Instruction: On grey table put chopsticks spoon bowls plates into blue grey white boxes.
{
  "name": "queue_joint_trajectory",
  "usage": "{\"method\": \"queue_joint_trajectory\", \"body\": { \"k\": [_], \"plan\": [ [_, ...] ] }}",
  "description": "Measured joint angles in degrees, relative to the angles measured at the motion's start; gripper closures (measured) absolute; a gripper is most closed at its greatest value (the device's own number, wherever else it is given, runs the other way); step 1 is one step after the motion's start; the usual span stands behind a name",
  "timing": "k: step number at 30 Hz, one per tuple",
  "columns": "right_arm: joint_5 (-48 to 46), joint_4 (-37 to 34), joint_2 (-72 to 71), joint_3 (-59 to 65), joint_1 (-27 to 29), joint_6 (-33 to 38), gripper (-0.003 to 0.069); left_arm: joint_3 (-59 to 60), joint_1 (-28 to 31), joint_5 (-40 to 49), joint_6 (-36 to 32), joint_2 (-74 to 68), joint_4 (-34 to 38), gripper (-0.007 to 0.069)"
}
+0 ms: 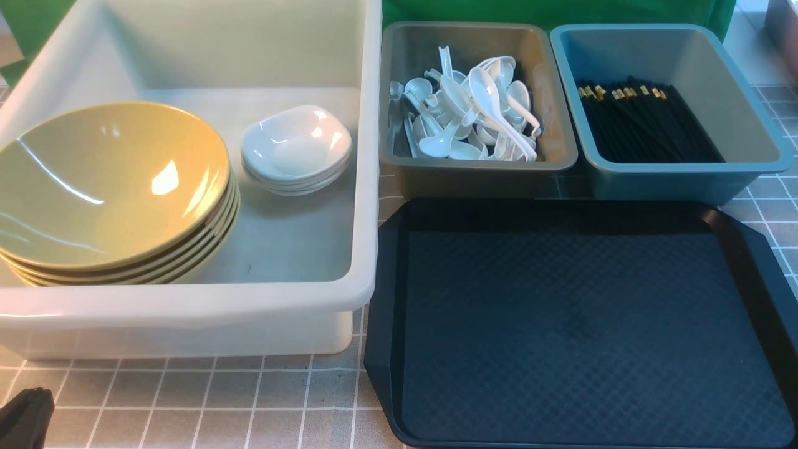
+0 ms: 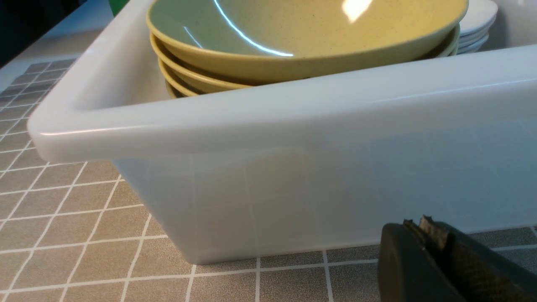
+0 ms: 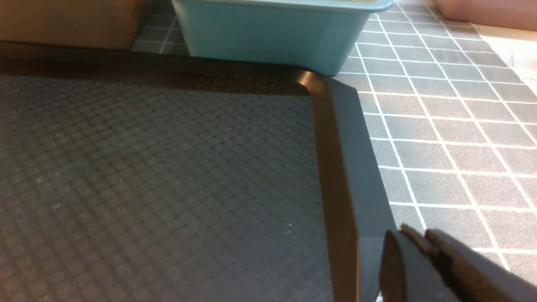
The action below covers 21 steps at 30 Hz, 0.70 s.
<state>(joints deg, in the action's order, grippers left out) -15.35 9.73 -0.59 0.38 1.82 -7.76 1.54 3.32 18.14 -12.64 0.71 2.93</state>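
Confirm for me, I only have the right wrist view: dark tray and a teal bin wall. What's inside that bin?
Observer: The blue-teal bin holds the black chopsticks, gold bands toward the far side.
Operator: Spoons?
Observer: White spoons are piled in the grey bin.
Operator: Bowls and plates?
Observer: Both are in the white tub: stacked yellow bowls with stacked white plates beside them.
Operator: Left gripper?
Observer: The left gripper is shut, empty, low by the tub's front wall.

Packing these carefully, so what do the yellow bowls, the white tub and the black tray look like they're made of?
Bowls: probably glazed ceramic or melamine; glossy with sharp highlights. White tub: glossy opaque plastic, grid lines reflect in it. Tray: likely matte textured plastic.
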Motion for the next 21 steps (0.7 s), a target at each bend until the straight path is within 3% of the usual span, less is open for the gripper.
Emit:
{"method": "queue_joint_trajectory", "body": {
  "k": [21],
  "plan": [
    [0.0,0.0,0.0,0.0,0.0,0.0,0.0599,0.0,0.0,0.0,0.0,0.0,0.0,0.0635]
  ]
}}
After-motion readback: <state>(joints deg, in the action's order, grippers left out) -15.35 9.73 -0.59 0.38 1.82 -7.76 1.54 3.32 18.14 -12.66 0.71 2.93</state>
